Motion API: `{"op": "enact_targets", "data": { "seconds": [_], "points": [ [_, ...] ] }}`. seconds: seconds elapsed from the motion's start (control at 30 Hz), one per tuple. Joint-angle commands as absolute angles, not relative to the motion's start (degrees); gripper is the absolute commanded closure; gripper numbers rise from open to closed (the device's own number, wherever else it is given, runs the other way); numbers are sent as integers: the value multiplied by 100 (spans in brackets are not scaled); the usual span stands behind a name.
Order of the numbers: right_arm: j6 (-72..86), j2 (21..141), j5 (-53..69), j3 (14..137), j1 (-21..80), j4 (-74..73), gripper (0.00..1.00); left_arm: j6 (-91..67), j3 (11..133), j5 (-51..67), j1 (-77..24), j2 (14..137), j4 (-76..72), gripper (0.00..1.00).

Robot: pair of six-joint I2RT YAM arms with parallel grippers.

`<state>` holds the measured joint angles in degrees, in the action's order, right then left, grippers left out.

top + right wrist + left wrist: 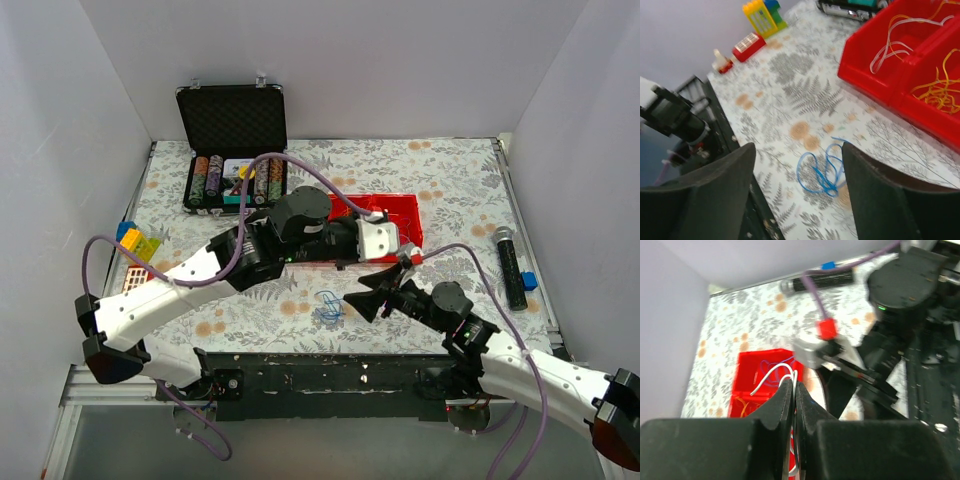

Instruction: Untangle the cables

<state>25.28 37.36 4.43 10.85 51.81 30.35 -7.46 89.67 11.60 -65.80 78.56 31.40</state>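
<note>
The cables lie in separate places. A blue cable point(328, 306) sits looped on the floral table, and in the right wrist view point(822, 170) it lies between my right fingers. My right gripper point(354, 300) is open and empty, well above the table, pointing toward that cable. My left gripper point(794, 385) is shut on a white cable point(771, 374), holding it over the red bin point(747, 371). In the top view the left gripper point(398, 250) is at the bin's near edge. A white cable point(888, 45) and yellow-orange cables point(940, 87) lie in the bin's compartments.
An open black case of poker chips point(232, 150) stands at the back left. Toy blocks point(135, 240) sit at the left edge. A black microphone point(512, 265) lies on the right. The two arms are close together at mid-table.
</note>
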Motion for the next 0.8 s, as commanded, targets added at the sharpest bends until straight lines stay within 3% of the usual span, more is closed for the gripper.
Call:
{"op": "enact_targets", "data": {
  "seconds": [0.0, 0.2, 0.47, 0.57, 0.77],
  "points": [
    [2163, 4252, 177, 1441, 5334, 2453, 16, -1115, 8483, 466, -5769, 7383, 2348, 100],
    [1811, 5280, -290, 1555, 5765, 2750, 13, -1986, 8367, 1343, -3553, 8014, 2259, 100],
    [1398, 7056, -500, 2284, 6266, 3059, 14, -2197, 8112, 1521, -3033, 9139, 1794, 100],
    [1380, 7548, -799, 2452, 6354, 2971, 24, -2285, 8033, 1538, -2971, 9482, 1583, 100],
    [1459, 7665, -1362, 2487, 6363, 2541, 57, -2373, 7752, 1433, -2962, 9869, 1231, 100]
  ]
}}
